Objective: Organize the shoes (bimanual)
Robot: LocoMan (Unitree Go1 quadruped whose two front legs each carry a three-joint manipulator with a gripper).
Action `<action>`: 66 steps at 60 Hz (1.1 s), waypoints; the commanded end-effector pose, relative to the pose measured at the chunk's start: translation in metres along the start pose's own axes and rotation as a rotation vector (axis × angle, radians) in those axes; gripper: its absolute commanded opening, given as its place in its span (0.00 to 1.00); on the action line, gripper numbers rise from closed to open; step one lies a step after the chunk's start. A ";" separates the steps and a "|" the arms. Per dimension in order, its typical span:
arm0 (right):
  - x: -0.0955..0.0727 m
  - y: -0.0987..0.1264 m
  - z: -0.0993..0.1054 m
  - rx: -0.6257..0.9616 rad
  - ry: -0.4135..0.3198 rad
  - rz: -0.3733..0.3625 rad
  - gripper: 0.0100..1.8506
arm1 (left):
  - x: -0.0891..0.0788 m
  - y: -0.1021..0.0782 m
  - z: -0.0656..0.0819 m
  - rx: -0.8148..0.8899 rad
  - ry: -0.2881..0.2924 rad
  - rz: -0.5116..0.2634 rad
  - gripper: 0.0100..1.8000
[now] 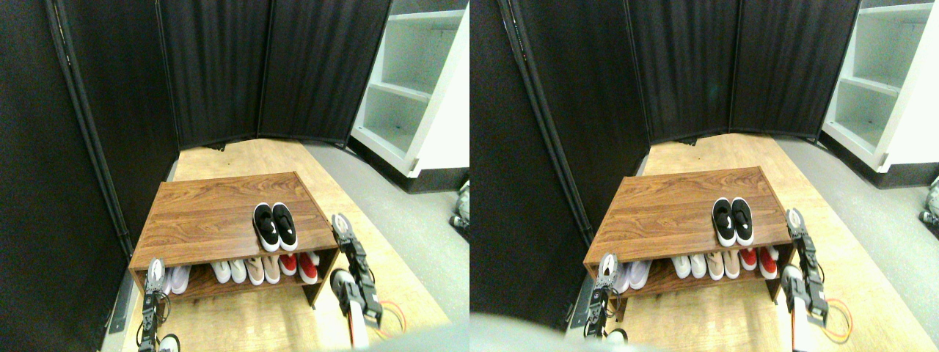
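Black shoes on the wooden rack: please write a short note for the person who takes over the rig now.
Left gripper: raised at the front left corner of the wooden rack, holding nothing.
Right gripper: raised beside the rack's right end, holding nothing.
Black shoes: side by side, touching, on the rack's top near the front right.
Lower shelf: white pairs, a beige pair, a red pair.
Done: the black pair looks neatly set together.
Left: I cannot tell whether it must go to the lower shelf; check before moving.
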 end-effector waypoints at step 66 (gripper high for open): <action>-0.039 -0.016 -0.059 0.085 0.128 0.030 0.00 | -0.036 -0.017 -0.006 -0.140 -0.023 0.059 0.06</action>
